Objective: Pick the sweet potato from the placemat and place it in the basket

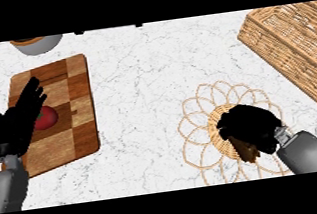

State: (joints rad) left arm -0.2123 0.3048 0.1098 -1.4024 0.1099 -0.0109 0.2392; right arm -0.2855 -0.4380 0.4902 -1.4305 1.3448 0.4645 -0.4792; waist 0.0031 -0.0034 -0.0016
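My right hand (250, 127) lies curled over the middle of the woven flower-shaped placemat (199, 106) at lower right. A brown piece of the sweet potato (245, 150) shows under the palm, with the fingers closed round it; the rest of it is hidden. The wicker basket (299, 47) stands at the upper right, apart from the hand. At the left my left hand (11, 123) rests open, fingers up, over the wooden cutting board (62, 111).
A red tomato (46, 117) sits on the cutting board, partly behind my left hand. A grey bowl (38, 44) stands at the top left edge. White marble counter (143, 80) stretches between board and placemat.
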